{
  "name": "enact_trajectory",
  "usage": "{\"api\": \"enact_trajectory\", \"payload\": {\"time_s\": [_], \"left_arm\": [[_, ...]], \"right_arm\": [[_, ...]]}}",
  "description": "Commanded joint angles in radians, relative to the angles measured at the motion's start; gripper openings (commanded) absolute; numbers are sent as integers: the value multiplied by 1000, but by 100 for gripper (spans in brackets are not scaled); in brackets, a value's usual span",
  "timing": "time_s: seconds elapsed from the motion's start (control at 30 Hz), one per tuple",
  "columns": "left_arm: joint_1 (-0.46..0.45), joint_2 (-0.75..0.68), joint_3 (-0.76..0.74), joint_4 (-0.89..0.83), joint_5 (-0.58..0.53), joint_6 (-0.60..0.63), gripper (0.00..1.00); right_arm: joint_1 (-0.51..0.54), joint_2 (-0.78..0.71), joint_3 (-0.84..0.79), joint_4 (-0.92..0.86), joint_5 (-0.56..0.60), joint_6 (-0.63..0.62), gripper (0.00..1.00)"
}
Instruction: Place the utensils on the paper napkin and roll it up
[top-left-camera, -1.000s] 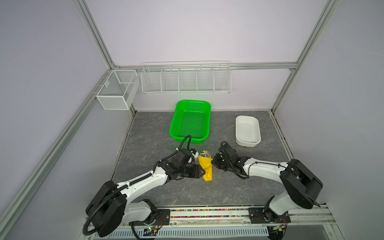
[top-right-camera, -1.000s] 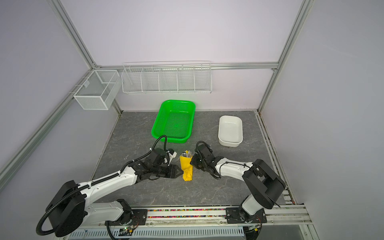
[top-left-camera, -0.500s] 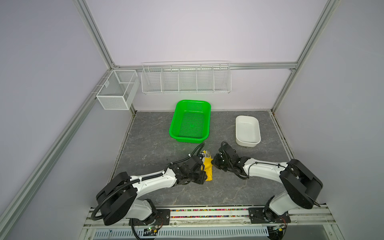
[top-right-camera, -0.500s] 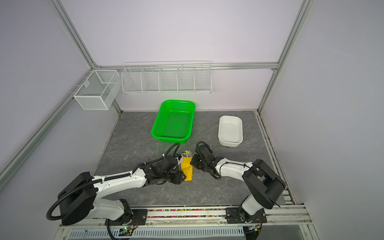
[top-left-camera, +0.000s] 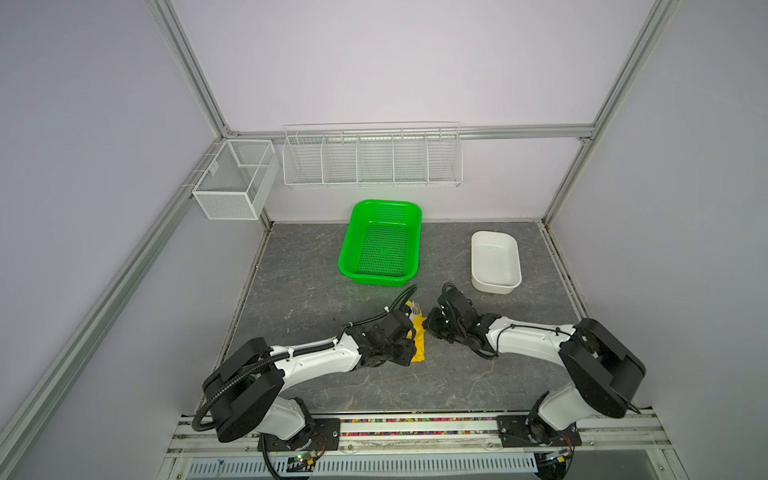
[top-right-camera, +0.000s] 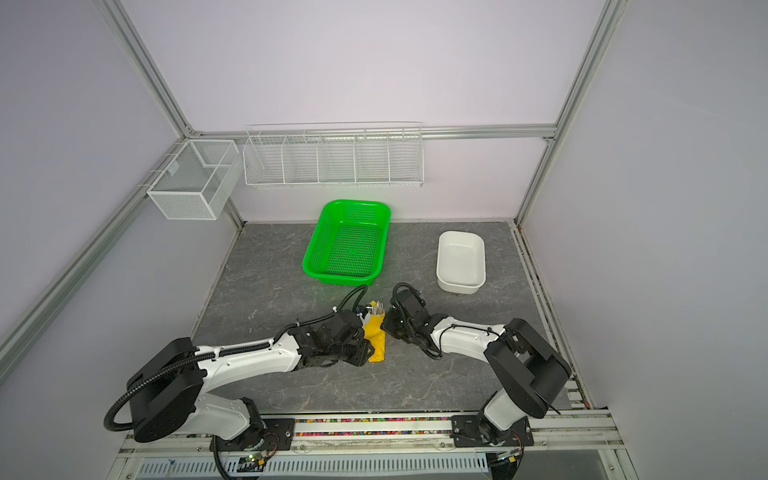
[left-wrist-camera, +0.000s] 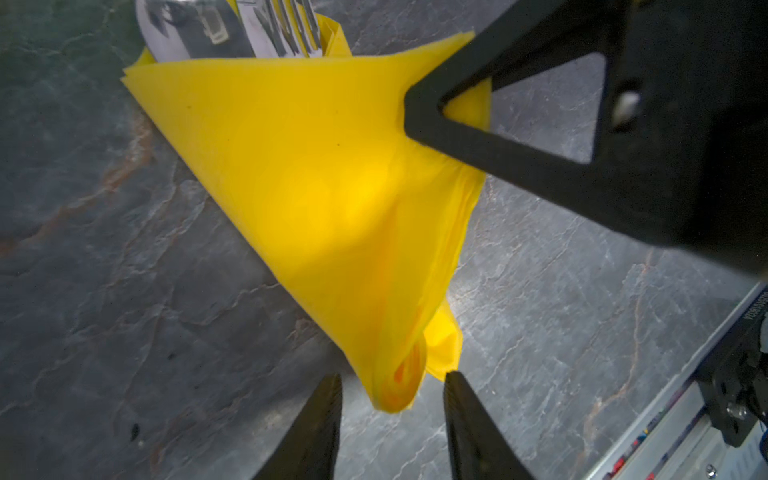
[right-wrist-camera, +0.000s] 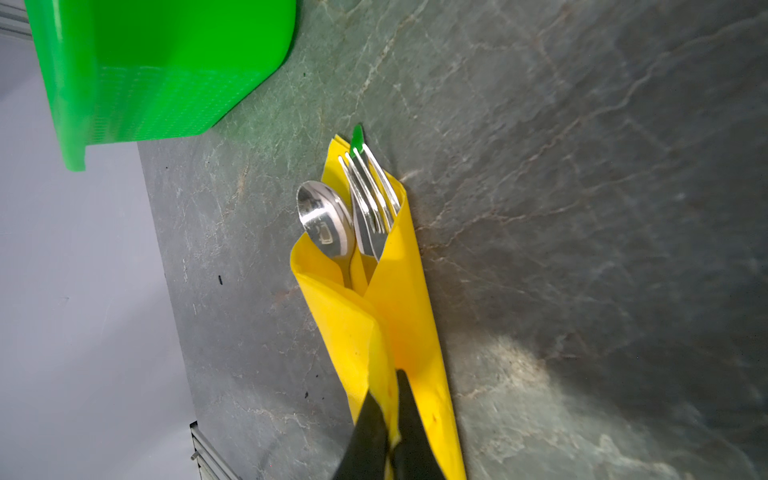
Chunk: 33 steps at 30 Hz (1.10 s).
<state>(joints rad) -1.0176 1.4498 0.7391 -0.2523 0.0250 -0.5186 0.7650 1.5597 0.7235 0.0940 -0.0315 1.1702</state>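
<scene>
— The paper napkin (top-right-camera: 376, 334): where do we find it?
— On the bench (top-right-camera: 270, 282), between both arms, near the green basket (top-right-camera: 311, 257). It wraps the utensils (right-wrist-camera: 365, 208), whose heads stick out at the far end.
— Why do we hold it so?
— The right jaws pinch the overlapping flap, we judge, to keep the wrap from springing open. The left jaws stand part open astride the narrow rolled end, not gripping it, likely to tighten it next.
</scene>
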Motion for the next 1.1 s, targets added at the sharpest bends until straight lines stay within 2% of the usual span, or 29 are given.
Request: {"api": "enact_trajectory", "payload": {"time_s": [0.0,0.13,0.33,0.63,0.7,0.83,0.9,0.97,1.07], "left_arm": [[-27,35,49,-40,-63,29,42],[-44,68,76,-82,-131,16,42],[-69,90,88,-104,-174,21,40],[-108,97,107,-129,-236,23,25],[-114,95,107,-128,-248,23,18],[-132,107,118,-137,-270,28,10],[-144,116,126,-142,-284,31,9],[-158,119,131,-143,-295,37,2],[-165,119,128,-137,-294,45,5]], "right_arm": [[-11,-21,-16,8,-1,10,7],[-13,-24,-16,8,0,9,7],[-17,-26,-17,7,4,9,7],[-20,-23,-19,5,8,11,7],[-21,-23,-24,6,9,13,7],[-24,-24,-29,11,11,14,7],[-25,-26,-30,12,11,14,7],[-27,-30,-35,7,19,16,7],[-32,-32,-47,12,23,17,7]]}}
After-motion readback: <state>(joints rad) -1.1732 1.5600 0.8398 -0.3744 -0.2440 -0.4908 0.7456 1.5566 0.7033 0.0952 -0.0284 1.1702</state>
